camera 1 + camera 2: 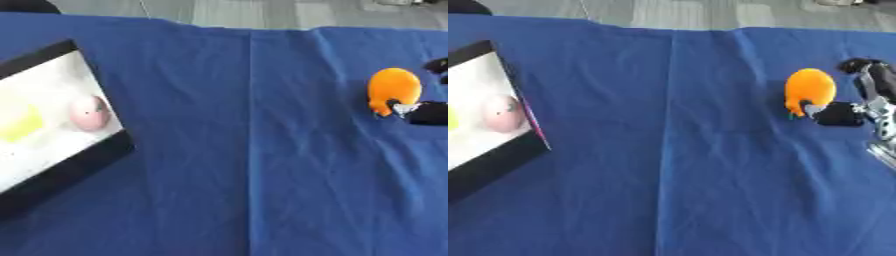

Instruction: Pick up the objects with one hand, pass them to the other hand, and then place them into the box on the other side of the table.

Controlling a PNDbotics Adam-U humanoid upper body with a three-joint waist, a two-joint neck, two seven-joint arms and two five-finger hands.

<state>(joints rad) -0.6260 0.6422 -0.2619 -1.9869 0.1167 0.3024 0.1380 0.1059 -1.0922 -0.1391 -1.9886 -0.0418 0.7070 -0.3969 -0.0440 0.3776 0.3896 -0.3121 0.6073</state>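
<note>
One orange object (pixel 809 92) sits on the blue cloth (pixel 667 150) near your right edge, your right hand (pixel 859 107) touching it, fingers not visibly closed round it. Nudge it and it may roll off that side; wide clear cloth leads left to the box (pixel 83 165)

No text, label, brand, number or sign can be read anywhere — not on the orange object (pixel 810 91), the black-rimmed box (pixel 83 165), the things inside it, or the blue cloth (pixel 254 165).
</note>
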